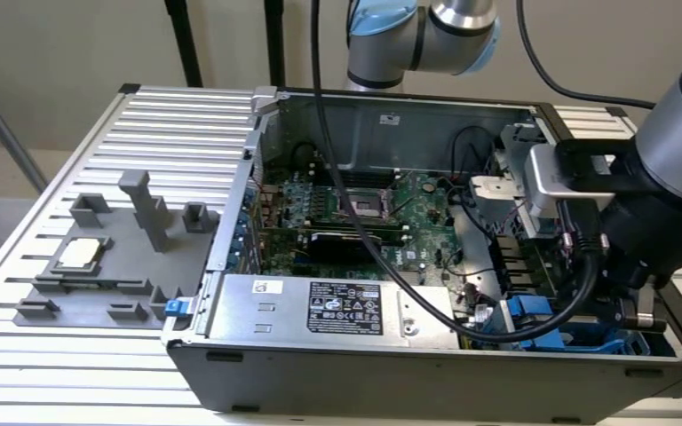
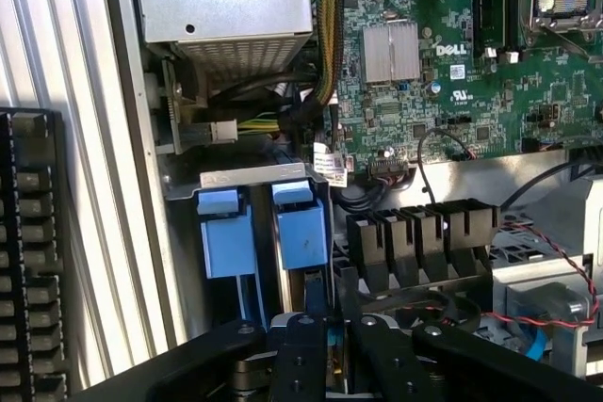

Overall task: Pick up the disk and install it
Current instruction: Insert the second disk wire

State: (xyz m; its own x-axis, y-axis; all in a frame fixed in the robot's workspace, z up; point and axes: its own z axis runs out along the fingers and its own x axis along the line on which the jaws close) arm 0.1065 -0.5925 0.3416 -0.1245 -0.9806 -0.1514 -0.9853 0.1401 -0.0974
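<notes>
now | tool (image 2: 325, 350) clamps disk (image 2: 316, 294) (blue rails) | inside case (image 1: 436, 377) drive bay

An open computer case (image 1: 436, 364) lies on a slatted table (image 1: 92, 355). A fixture (image 1: 116, 257) holding a chip (image 1: 81, 254) sits to the exterior view's left. Inside, the power supply (image 1: 317, 306) lies before the motherboard (image 1: 353, 213).

Open computer case (image 1: 353, 355) on slatted table (image 1: 81, 373), arm (image 1: 673, 177) over blue drive bays (image 1: 554, 324).

Blue disk (image 2: 303, 233) rails; green motherboard (image 1: 353, 209); black fingers (image 2: 300, 355).
</notes>
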